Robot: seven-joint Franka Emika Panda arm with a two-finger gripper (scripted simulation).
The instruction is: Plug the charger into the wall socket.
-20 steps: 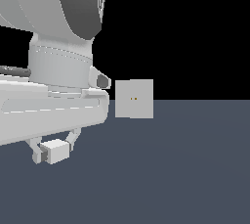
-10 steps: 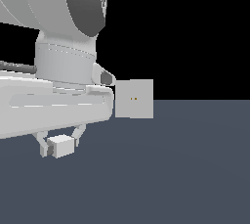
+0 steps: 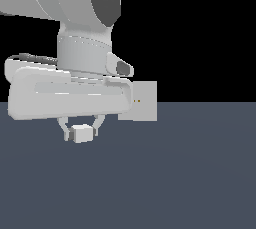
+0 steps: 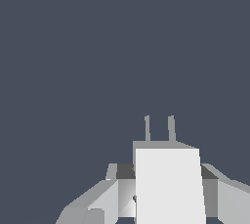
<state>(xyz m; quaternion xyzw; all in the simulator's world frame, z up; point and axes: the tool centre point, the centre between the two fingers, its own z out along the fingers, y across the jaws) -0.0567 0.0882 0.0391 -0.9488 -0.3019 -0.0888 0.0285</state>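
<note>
Exterior view, arm point(image 3: 70, 98) half-hiding wall socket point(image 3: 142, 101)

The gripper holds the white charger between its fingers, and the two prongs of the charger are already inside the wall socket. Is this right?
Not quite. The gripper does hold the charger between its fingers, but the prongs are not in the wall socket. The wrist view shows both prongs bare against the dark floor, and the exterior view shows the charger apart from the socket.
</note>
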